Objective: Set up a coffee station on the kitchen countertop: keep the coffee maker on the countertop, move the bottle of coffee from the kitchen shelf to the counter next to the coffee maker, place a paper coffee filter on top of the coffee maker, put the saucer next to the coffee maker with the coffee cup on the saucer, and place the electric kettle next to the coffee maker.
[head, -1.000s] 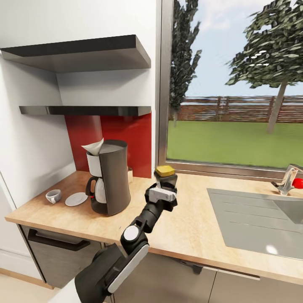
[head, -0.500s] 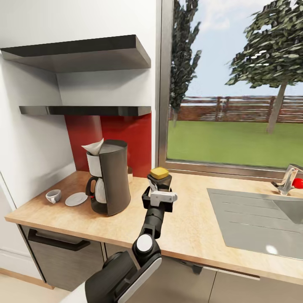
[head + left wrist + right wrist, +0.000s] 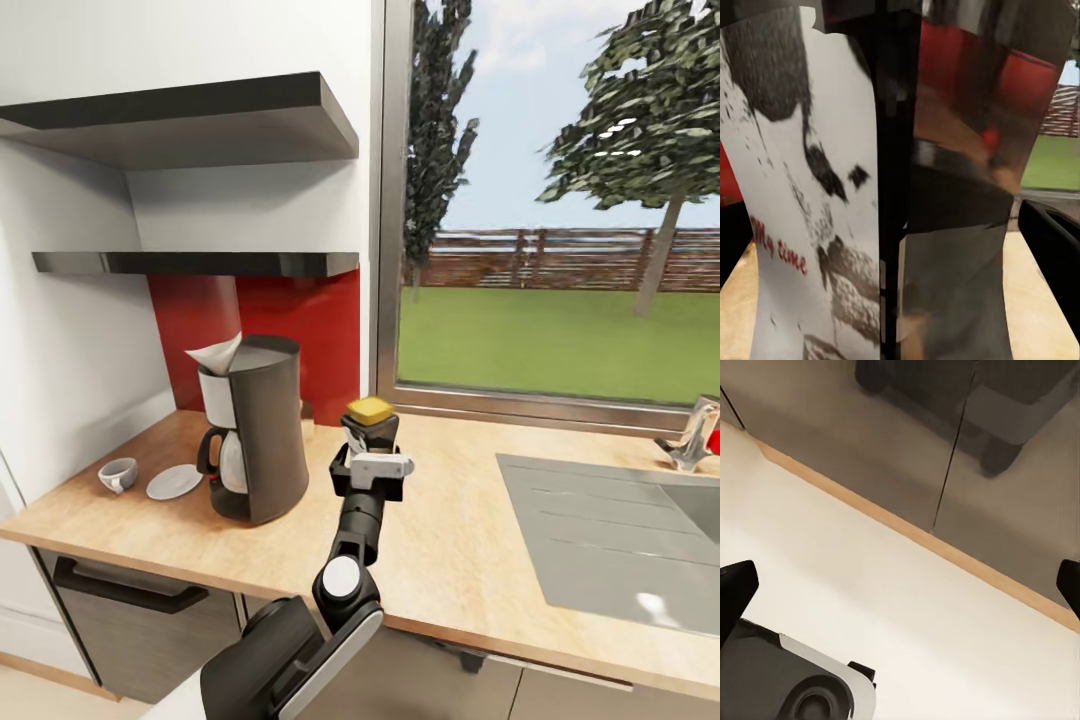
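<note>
My left gripper [image 3: 368,448] is clamped on the small squarish dark bottle of coffee [image 3: 370,428] with its yellow-gold lid, holding it upright over the long light-wood kitchen countertop [image 3: 440,550], a little to the sink side of the tall black coffee maker [image 3: 252,440] and apart from it. In my left wrist view the bottle's pale printed label [image 3: 802,210] and dark glass sit right between my fingers [image 3: 1050,262]. I cannot tell from here whether the bottle's base touches the wood.

My right gripper [image 3: 900,585] hangs low, with its black fingertips [image 3: 736,589] spread wide apart, over the pale floor [image 3: 885,607] and the grey cabinet fronts [image 3: 892,457].

On top of the coffee maker lies the small white folded paper coffee filter [image 3: 216,353], one pointed corner sticking up. On the coffee maker's far side from the bottle, the small round white saucer [image 3: 174,481] lies flat on the wood, and just beyond it the tiny white coffee cup [image 3: 118,474] stands upright on the countertop, off the saucer.

Behind the coffee maker is a red wall panel [image 3: 300,330]. Above it hangs the thin glossy black kitchen shelf [image 3: 200,263], with a thicker black board [image 3: 190,120] higher still.
</note>
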Robot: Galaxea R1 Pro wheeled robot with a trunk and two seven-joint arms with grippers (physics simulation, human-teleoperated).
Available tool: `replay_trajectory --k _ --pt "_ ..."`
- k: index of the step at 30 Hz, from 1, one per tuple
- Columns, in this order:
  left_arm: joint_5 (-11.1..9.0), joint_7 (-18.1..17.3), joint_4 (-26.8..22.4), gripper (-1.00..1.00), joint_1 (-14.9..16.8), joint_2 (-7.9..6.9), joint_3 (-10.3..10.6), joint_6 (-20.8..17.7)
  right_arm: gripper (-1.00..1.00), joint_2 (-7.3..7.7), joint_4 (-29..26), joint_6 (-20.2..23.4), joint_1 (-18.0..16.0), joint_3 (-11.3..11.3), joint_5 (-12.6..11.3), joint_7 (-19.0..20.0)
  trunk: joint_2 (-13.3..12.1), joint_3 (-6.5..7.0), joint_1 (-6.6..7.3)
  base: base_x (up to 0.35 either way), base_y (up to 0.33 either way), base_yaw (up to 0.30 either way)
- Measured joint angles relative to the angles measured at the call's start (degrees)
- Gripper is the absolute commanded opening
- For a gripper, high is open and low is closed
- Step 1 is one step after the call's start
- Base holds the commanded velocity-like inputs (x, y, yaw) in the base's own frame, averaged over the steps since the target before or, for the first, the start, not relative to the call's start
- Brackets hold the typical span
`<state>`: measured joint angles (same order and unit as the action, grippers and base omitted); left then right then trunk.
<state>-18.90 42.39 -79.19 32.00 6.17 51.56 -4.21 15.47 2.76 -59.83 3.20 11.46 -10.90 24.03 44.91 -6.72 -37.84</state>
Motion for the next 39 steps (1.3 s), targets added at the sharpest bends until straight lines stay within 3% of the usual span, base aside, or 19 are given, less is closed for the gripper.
replay_trajectory --k 18,39 --pt "0.0 1.2 0.0 -1.00 0.0 -0.09 0.1 0.0 1.00 0.00 0.0 0.1 0.0 0.2 0.1 0.0 0.0 0.00 -0.01 0.048 0.015 0.000" --pt "0.0 1.2 -0.1 -1.00 0.0 -0.09 0.0 -0.1 1.00 0.00 0.0 0.1 0.0 0.2 0.1 0.0 8.4 -3.77 -4.62 0.000 0.000 0.000"
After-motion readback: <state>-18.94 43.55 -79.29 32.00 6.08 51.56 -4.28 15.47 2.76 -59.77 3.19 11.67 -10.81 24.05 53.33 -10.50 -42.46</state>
